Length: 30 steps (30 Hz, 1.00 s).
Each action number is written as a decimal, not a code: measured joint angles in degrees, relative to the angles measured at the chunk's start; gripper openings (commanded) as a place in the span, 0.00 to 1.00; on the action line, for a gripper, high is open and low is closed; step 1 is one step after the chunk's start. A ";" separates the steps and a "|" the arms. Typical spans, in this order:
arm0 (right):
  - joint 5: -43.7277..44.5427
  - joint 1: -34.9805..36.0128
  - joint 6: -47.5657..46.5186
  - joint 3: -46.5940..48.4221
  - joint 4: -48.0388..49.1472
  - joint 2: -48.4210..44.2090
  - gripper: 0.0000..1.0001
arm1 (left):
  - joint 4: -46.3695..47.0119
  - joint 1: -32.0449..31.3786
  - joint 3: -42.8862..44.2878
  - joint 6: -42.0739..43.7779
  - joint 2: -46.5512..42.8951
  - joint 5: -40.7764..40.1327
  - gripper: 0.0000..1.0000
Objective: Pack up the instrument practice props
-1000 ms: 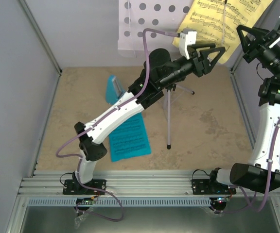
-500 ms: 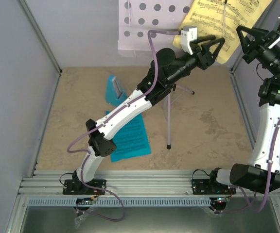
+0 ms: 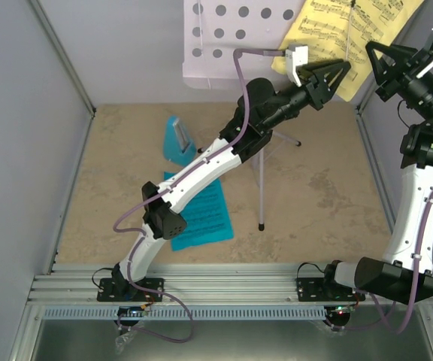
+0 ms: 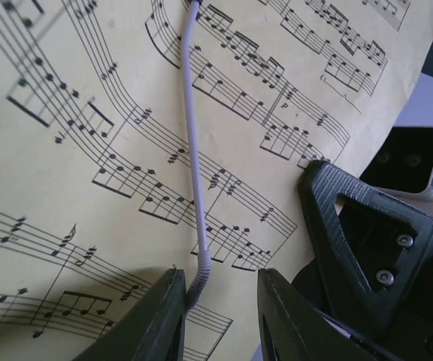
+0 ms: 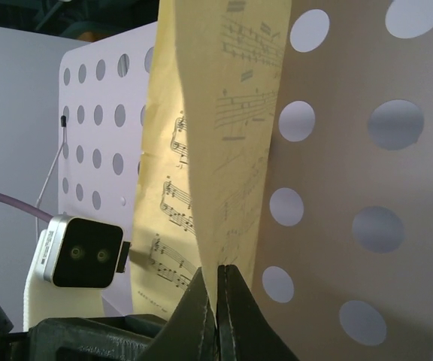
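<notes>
The pale lilac music stand stands at the back, with its round-holed desk (image 3: 231,37) on a thin pole (image 3: 260,180). The yellow music sheet (image 3: 344,30) leans on the desk's right side. My right gripper (image 3: 374,56) is shut on the sheet's right edge; in the right wrist view (image 5: 218,282) the paper runs up from between the closed jaws. My left gripper (image 3: 340,77) is open at the sheet's lower edge. In the left wrist view (image 4: 216,304) its jaws straddle a thin lilac wire (image 4: 194,150) lying over the yellow sheet (image 4: 89,120). The blue metronome (image 3: 177,139) and the cyan sheet (image 3: 201,214) are on the floor.
Grey walls close in the tan floor (image 3: 322,188) on the left, back and right. The stand's tripod legs (image 3: 288,139) spread under the left arm. A metal rail (image 3: 224,289) runs along the near edge. The right gripper's finger (image 4: 367,248) sits close beside the left jaws.
My left arm has shifted slightly back, bringing its open gripper to the yellow sheet's lower edge. The right arm and the sheet have barely moved.
</notes>
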 measured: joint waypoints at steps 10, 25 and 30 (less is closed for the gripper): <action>-0.04 0.00 -1.14 0.00 -1.40 -0.46 0.01 | 5.42 0.39 0.13 0.52 1.40 3.15 0.16; 7.80 0.00 -6.88 0.94 -7.87 -1.86 0.00 | 7.17 0.09 -7.78 4.79 -1.51 7.32 0.62; 10.67 0.00 -7.48 2.16 -9.01 -1.90 0.00 | 6.45 0.09 -12.98 6.97 -5.66 7.41 0.72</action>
